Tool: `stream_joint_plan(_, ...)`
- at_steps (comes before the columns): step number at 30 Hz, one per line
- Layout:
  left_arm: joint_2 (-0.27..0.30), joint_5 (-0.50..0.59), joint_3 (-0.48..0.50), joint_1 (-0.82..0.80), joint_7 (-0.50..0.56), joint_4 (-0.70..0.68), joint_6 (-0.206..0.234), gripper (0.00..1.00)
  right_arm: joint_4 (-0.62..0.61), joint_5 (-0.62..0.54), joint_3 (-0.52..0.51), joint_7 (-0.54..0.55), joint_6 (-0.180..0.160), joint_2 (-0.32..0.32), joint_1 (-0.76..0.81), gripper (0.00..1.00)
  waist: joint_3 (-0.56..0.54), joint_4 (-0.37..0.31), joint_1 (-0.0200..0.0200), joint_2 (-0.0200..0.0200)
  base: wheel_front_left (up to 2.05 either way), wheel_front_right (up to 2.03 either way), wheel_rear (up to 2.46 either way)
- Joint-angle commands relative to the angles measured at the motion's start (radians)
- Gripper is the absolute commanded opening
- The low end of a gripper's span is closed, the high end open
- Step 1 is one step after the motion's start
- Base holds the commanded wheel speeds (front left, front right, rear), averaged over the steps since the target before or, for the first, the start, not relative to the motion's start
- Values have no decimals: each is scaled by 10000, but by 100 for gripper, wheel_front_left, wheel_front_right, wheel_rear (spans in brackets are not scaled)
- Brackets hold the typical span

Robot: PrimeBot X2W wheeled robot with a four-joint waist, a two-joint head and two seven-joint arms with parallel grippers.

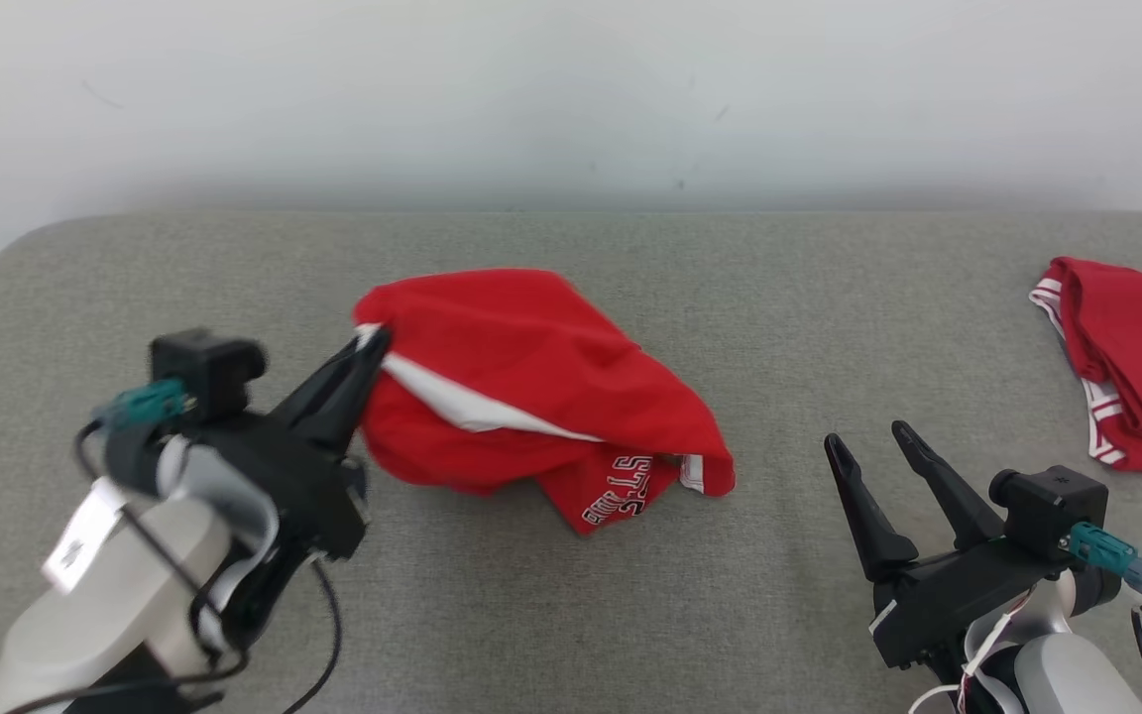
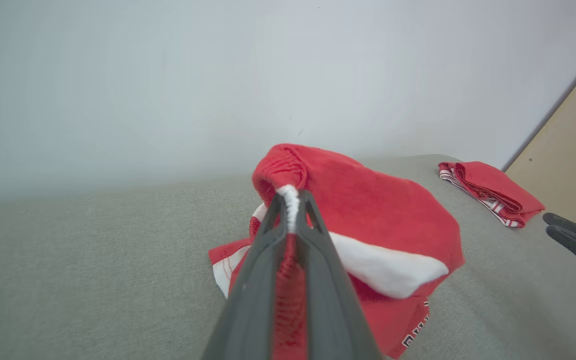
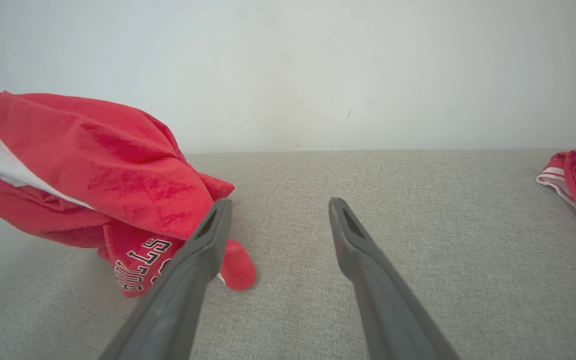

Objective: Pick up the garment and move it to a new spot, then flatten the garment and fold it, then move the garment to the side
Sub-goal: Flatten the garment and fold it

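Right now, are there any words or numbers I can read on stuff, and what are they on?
"ULLS": white letters on the red garment; the start is folded under.
"LS": just above that on the same garment; the rest is hidden.
Mark on the white tag on the left forearm: too blurred to read.
Folded red shorts at the side: no lettering shows.

"ULLS" on red garment (image 3: pixel 93 170)
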Motion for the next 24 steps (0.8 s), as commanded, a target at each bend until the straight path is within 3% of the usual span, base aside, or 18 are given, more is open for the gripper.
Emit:
stream_joint_plan(1,129,-138,84,282,-86,-101,79,0,1,-46,-17,16,-23,-12,58,100,-93,144,-1,0,0,0,0)
stream_joint_plan(9,1076,-561,508,2019,-599,-706,895,0,26,-47,-15,68,-23,-52,151,100,-146,289,-1,0,0,0,0)
stream_joint_plan(16,875,-968,892,3154,-876,-516,857,0,75,-17,67,156,-23,-88,155,100,-231,279,-1,0,0,0,0)
stream_joint_plan(24,432,-673,1715,4021,-955,484,759,0,139,112,202,321,-23,-144,231,100,-296,147,-1,0,0,0,0)
